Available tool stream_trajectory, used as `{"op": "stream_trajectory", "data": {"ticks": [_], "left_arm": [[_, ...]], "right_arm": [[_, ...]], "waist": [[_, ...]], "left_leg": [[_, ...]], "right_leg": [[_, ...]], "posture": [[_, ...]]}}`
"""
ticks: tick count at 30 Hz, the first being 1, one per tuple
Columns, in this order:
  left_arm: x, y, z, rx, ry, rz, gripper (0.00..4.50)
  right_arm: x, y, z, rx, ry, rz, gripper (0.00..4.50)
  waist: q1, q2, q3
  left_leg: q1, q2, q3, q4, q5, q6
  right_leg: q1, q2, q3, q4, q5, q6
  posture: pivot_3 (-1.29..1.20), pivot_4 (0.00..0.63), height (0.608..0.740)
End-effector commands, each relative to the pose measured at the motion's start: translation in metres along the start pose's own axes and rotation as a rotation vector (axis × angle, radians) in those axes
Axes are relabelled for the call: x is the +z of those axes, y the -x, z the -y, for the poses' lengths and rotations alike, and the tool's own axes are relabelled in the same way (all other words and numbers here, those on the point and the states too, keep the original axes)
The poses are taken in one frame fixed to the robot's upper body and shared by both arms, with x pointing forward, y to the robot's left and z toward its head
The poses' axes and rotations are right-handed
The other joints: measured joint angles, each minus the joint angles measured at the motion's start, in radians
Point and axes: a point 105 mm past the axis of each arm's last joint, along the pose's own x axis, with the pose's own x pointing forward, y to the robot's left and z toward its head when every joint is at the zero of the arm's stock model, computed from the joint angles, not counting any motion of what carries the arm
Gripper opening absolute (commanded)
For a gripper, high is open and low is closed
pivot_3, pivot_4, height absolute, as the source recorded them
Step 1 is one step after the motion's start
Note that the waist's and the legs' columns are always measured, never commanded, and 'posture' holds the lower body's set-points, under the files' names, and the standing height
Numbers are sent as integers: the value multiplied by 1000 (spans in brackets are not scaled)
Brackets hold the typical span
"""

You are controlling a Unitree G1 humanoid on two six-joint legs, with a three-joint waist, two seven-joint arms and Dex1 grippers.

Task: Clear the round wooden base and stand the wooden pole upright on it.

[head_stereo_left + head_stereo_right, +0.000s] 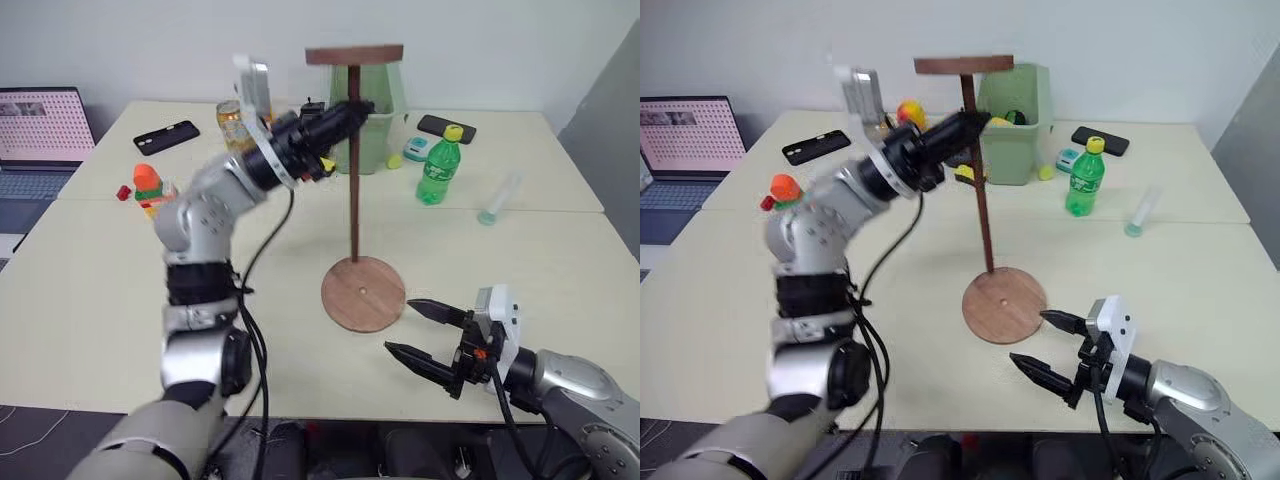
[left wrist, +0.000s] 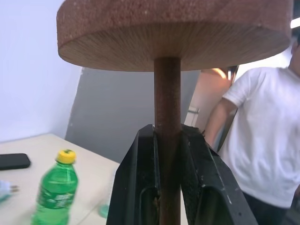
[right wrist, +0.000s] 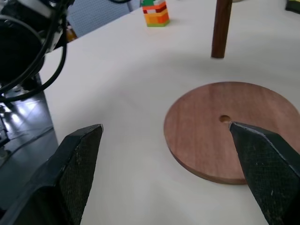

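Note:
The wooden pole [image 1: 353, 190] stands almost upright above the table, with its fixed disc [image 1: 354, 54] at the top. My left gripper [image 1: 355, 108] is shut on the rod just below that disc, and the left wrist view shows both fingers [image 2: 140, 178] pressed on it. The pole's lower end [image 3: 218, 51] is just past the far rim of the round wooden base [image 1: 363, 293]; I cannot tell whether it touches the table. The base lies flat and bare, its centre hole [image 3: 224, 119] visible. My right gripper [image 1: 400, 325] is open, low beside the base's near right edge, holding nothing.
A green bin [image 1: 378, 120], a green bottle [image 1: 438, 168], a clear tube [image 1: 498, 200] and a phone [image 1: 446, 128] are at the far right. Another phone [image 1: 165, 136], a toy block stack [image 1: 150, 190] and a laptop [image 1: 40, 140] are at the left. A person [image 2: 262, 140] stands beyond the table.

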Motion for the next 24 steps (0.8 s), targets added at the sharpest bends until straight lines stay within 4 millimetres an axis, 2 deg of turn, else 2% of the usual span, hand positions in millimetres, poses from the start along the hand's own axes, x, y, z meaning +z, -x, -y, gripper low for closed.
{"op": "stream_trajectory", "data": {"ticks": [1, 3, 6, 10, 15, 24], "left_arm": [[-16, -3, 10, 11, -37, 56, 248], [-32, 0, 12, 11, -63, 31, 248], [-43, 3, 10, 19, -63, 23, 248], [-58, 9, -2, 56, -82, -10, 248], [-57, 11, -11, 62, -117, -20, 248], [-61, 13, -19, 55, -145, -45, 248]], "right_arm": [[-3, 5, 6, -54, 27, -2, 4500], [-9, 8, 7, -80, 24, -13, 4500], [-12, 11, 9, -109, 24, -18, 4500], [-12, 12, 9, -130, 33, -20, 4500], [-10, 13, 8, -140, 31, -14, 4500], [-5, 10, 10, -146, 36, -7, 4500]], "waist": [[2, 0, 0], [4, 0, 0], [6, 0, 0], [6, 0, 0], [7, 0, 0], [6, 0, 0]], "left_leg": [[0, 0, 0, 0, 0, 0], [-1, 0, 1, 0, 0, 0], [-1, 0, 2, 0, 0, 0], [1, -1, 2, 0, -1, 1], [7, -6, -1, -1, -1, 2], [8, -10, -3, -1, -1, 2]], "right_leg": [[0, 0, 0, -1, 0, 0], [0, 0, 0, -2, 0, 0], [0, -1, 0, -2, 0, 0], [4, -1, 0, -2, 0, 0], [13, -1, -1, -6, 0, 0], [14, -3, -2, -6, 0, 0]], "posture": [[0, 150, 740], [0, 150, 740], [0, 150, 740], [0, 150, 740], [0, 150, 740], [0, 150, 740]]}}
